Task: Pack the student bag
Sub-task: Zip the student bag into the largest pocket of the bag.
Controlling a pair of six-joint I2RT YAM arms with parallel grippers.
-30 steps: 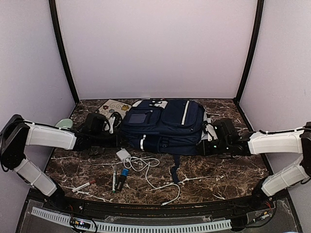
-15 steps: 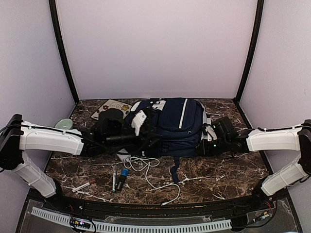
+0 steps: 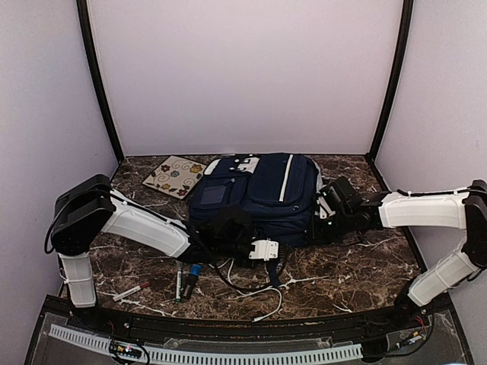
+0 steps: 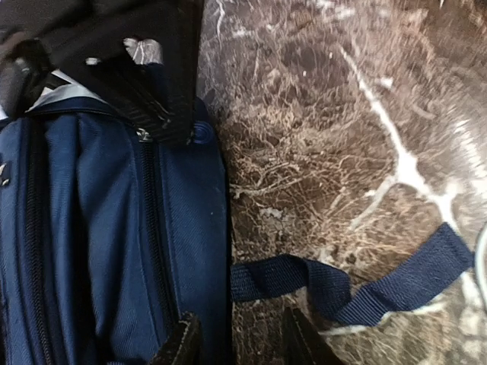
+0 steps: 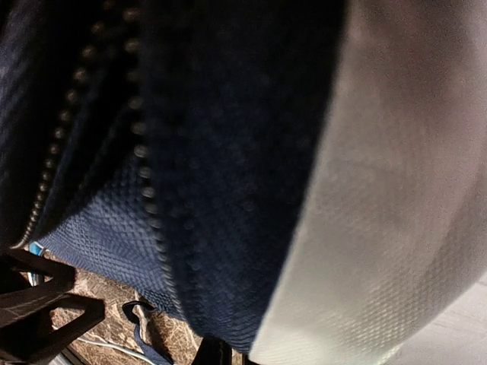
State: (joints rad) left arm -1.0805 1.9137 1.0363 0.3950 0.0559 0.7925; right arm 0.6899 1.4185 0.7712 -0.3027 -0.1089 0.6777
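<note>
left wrist view: the left fingers (image 4: 234, 346) stand partly apart at the bottom of the frame. one fingertip (image 4: 181, 344) is over navy cloth and the other over bare stone, so they straddle the near edge of the student bag (image 4: 99, 228) with nothing plainly pinched between them. just to their right a loose navy strap (image 4: 350, 293) trails from that edge across the marble tabletop (image 4: 319, 137). to their left a zipper (image 4: 148, 228) runs straight away from the fingers, up the bag. seen from the top external camera, the bag lies flat in the middle of the tabletop, with its white patch toward the back wall and one of its long sides toward the arm bases, so its long axis runs left to right across the front of the robot. the left fingers sit about midway along that near edge, with the whole bag beyond them. the right fingers (image 3: 326, 214) are closed tight against the bag's right side. the right wrist view shows only blurred navy cloth and zipper teeth, so whether they hold a fold or a pull tab cannot be told. a white cable (image 3: 255, 293) and pens (image 3: 183, 283) lie on the stone nearer the arm bases than the bag, close by the left arm, and a flowered card (image 3: 175, 175) lies at the bag's far left corner. the left arm looks nearer to all of these. the coming move likely turns on getting an opening that faces those near things.
</note>
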